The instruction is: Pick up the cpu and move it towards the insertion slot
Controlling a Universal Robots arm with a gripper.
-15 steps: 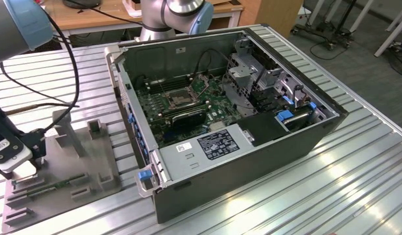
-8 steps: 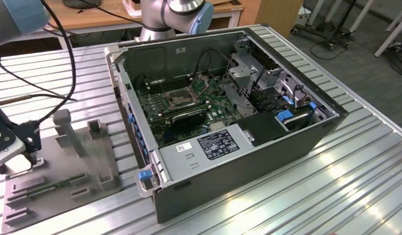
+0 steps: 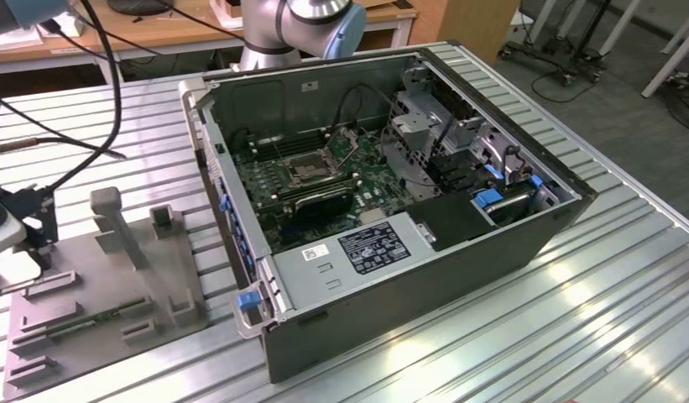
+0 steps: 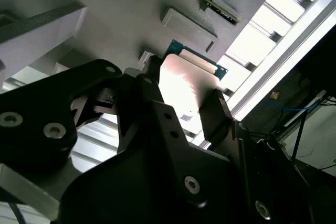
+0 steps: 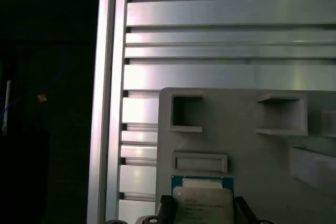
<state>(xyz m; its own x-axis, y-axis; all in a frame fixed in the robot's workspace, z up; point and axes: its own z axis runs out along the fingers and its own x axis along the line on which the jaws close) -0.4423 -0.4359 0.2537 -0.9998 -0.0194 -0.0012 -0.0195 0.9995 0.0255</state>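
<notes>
**Site.** A slatted metal table (image 3: 613,277) is carrying an open computer case (image 3: 434,285). A grey fixture tray (image 3: 98,285) is lying at about 8 o'clock from the case in the exterior view.

**Target.** Inside the case, the insertion slot (image 3: 307,172) is sitting on the green motherboard (image 3: 361,180). It is lying at roughly 2 o'clock from the tray and well apart from it.

**Gripper and part.** In both wrist views the gripper (image 5: 202,212) is standing over the tray. Its dark fingers (image 4: 215,111) are pressing on two opposite edges of the cpu (image 5: 202,199), so it is pinching the chip. The chip is no longer resting on the tray but is held clear of it.

**Assessment of the step in hand.**
- The grip appears square and centred, and it needs to be kept that way.
- The raised blocks (image 5: 200,162) just beside the chip are calling for a straight, level lift.
- The chip needs carrying flat and high enough to clear the case wall.

**Markings.**
- Several lines of print are showing on the chip's metal lid in the first wrist view.
- A dark printed label (image 3: 369,248) and a small white sticker (image 3: 318,252) are showing on the metal cover inside the case.
- None of this print is being read off here.
</notes>
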